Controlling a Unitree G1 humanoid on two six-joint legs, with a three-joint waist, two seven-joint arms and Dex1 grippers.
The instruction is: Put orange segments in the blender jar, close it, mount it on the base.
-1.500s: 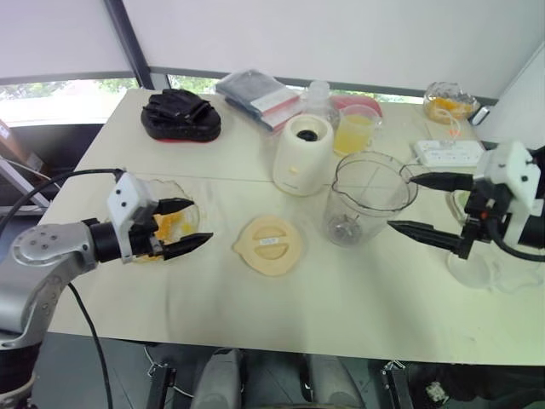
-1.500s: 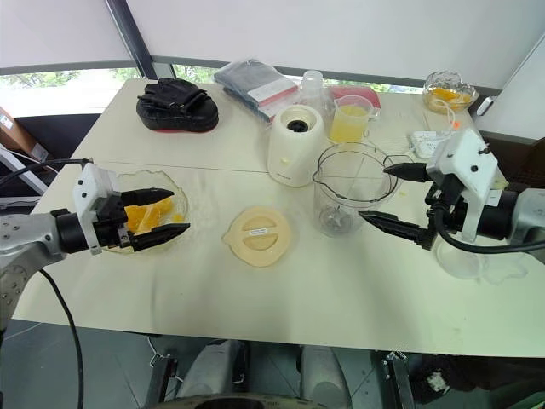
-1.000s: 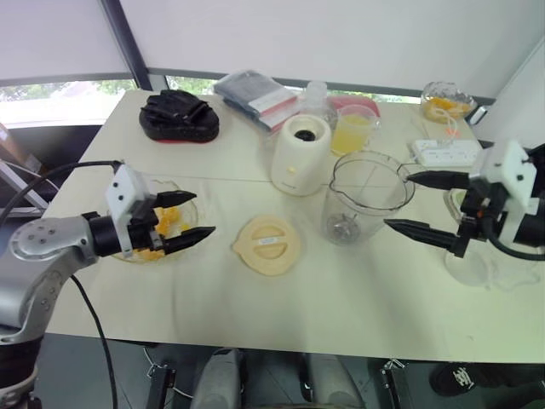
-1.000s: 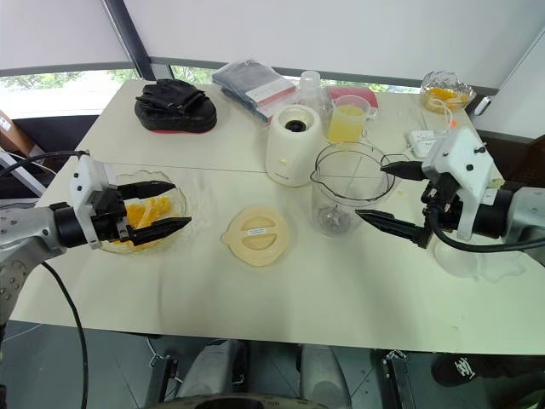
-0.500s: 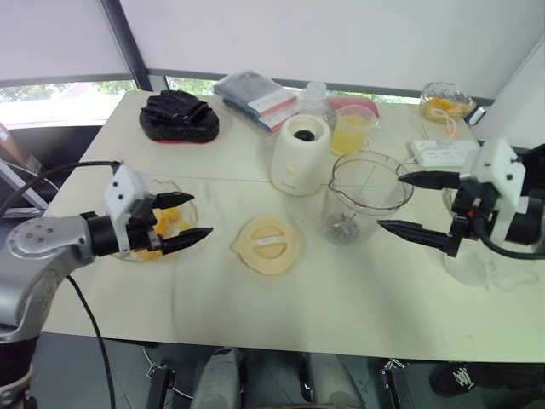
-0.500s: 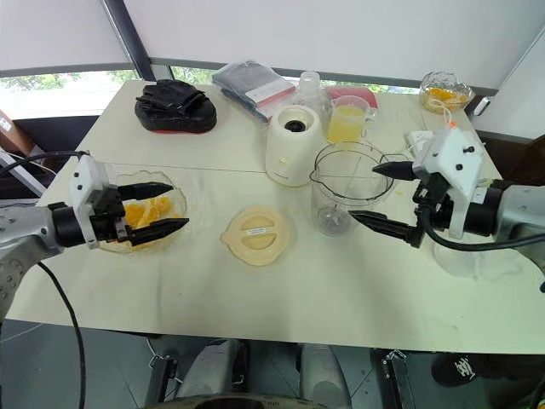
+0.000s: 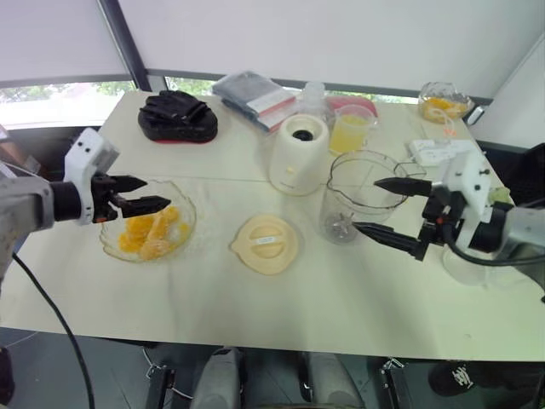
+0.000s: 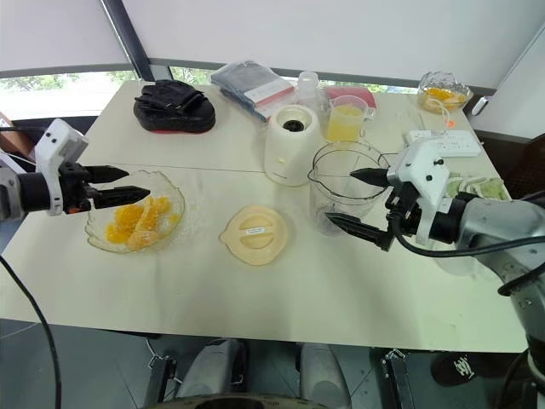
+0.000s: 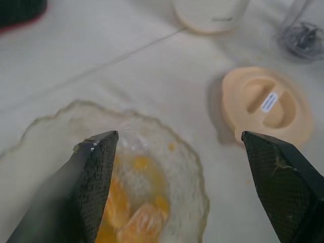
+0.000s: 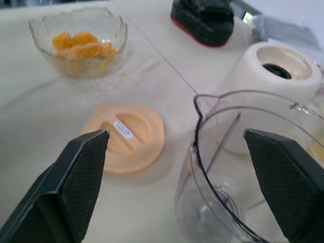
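Orange segments (image 7: 146, 236): all in my glass dish (image 7: 184, 217). Blender jar (image 7: 362, 196): empty, beside base (image 7: 298, 153), unmounted. Lid (image 7: 266, 243): on counter (image 7: 281, 311). Left gripper (image 7: 140, 193), right gripper (image 7: 383, 209): jaws apart, empty. Nothing done.

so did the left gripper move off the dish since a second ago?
Yes. The left gripper has pulled back toward the glass dish's far left rim, away from the lid, open and empty.

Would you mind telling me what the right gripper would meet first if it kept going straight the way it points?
Probably the blender jar: the right gripper is open and points at its clear wall, though depth is uncertain.
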